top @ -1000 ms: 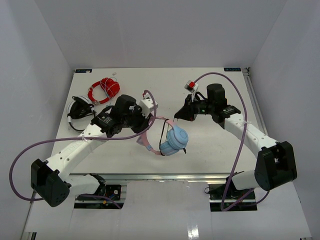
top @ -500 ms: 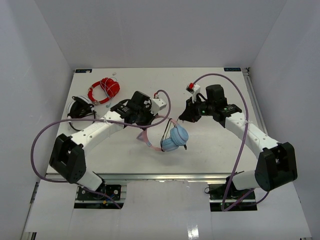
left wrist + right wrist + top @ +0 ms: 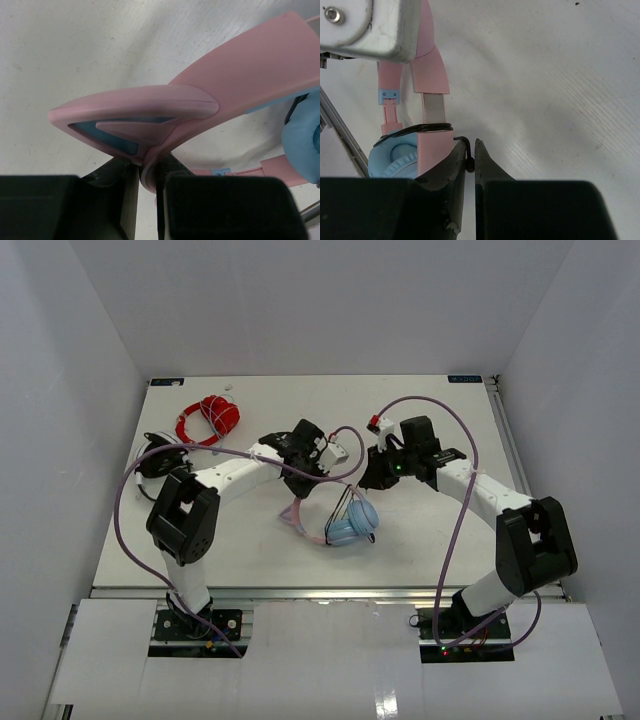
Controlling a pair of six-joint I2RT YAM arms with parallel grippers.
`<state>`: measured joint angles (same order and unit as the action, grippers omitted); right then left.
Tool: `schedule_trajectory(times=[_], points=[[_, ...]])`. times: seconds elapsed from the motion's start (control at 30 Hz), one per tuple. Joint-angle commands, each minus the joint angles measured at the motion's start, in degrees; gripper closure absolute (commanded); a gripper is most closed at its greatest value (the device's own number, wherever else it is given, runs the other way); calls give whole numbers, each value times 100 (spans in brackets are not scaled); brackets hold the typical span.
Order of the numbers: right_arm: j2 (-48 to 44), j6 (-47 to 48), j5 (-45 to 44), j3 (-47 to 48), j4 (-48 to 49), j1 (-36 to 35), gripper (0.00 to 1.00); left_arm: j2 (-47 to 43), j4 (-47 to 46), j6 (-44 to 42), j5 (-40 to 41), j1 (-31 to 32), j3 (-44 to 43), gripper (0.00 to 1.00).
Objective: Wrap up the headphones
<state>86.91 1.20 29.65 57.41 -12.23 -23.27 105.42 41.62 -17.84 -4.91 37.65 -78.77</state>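
The headphones [image 3: 352, 523], with light-blue earcups and a pink headband, hang above the table's middle. My left gripper [image 3: 300, 480] is shut on the pink headband [image 3: 150, 172] beside a cat ear [image 3: 135, 115]. My right gripper [image 3: 368, 476] is shut on the thin dark cable [image 3: 468, 157], which runs around the headband arm [image 3: 432, 140] above a blue earcup [image 3: 395, 160]. In the top view the cable [image 3: 345, 502] stretches from the right gripper down to the earcups.
Red headphones lie at the back left. Black-and-white headphones [image 3: 158, 456] lie at the left edge. The arms' purple cables loop above the table. A white camera housing [image 3: 365, 27] shows at the top left of the right wrist view.
My left arm has come down, lowering the headband. The earcups moved slightly right and down. My right gripper moved down, the cable still in it.
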Motion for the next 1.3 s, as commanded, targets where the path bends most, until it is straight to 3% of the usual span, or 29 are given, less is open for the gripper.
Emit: schedule_trajectory(times=[0.0,0.2,0.5,0.57,0.63,0.8,1.0,1.27], points=[[180,-152,-320,134,752,85,92,146,641,-340,251,100,-229,100],[651,-455,-409,252,795,85,92,673,716,-299,722,94,-543,99],[953,-649,-568,218,970,85,92,762,576,-161,844,103,-714,61],[985,-673,-600,210,1003,85,92,658,464,-193,732,103,-667,44],[1023,-690,-622,206,1032,85,92,553,363,-207,707,99,-609,36],[1189,-726,-588,217,1091,85,92,301,123,-151,665,103,-502,26],[1423,-683,-584,357,1162,94,89,-131,-212,-54,509,102,-350,24],[1727,-815,-279,314,1539,94,90,-695,-311,255,325,-7,-384,13]])
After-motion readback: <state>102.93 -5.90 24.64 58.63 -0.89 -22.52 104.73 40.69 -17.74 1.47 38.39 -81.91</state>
